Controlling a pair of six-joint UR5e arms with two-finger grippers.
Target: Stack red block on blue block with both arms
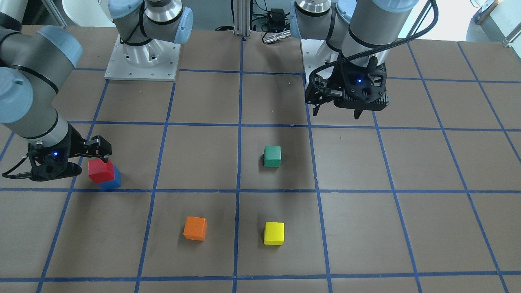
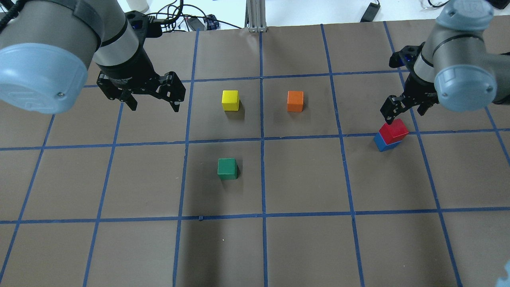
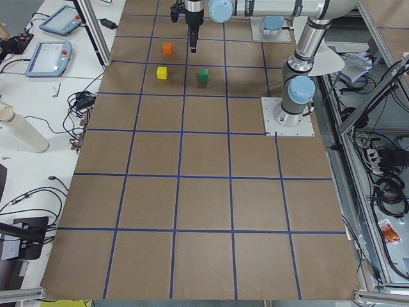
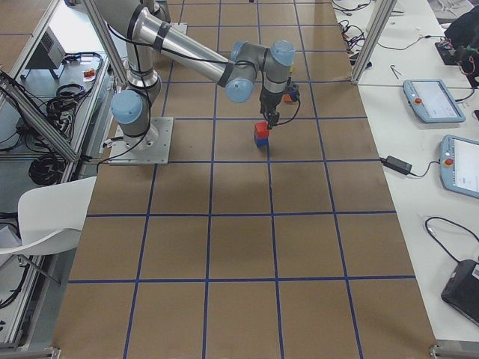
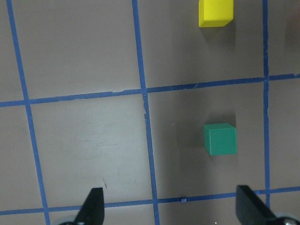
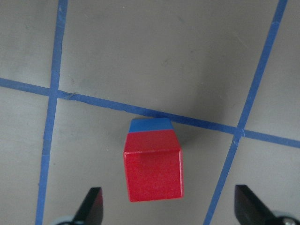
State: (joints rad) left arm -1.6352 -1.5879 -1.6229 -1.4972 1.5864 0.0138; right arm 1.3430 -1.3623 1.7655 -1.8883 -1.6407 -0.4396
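The red block (image 1: pixel 100 170) sits on top of the blue block (image 1: pixel 112 181), slightly offset, by a blue tape line. The stack also shows in the overhead view, red block (image 2: pixel 393 130) on blue block (image 2: pixel 382 143), and in the right wrist view, red block (image 6: pixel 153 171) on blue block (image 6: pixel 150 125). My right gripper (image 2: pixel 404 113) is open just above the stack, its fingers wide of the red block and holding nothing. My left gripper (image 2: pixel 155 107) is open and empty, hovering high over the table far from the stack.
A green block (image 2: pixel 227 168), a yellow block (image 2: pixel 230 100) and an orange block (image 2: pixel 295 101) stand apart on the brown table mid-field. The left wrist view shows the green block (image 5: pixel 220 139) and the yellow block (image 5: pixel 215 12) below the left gripper.
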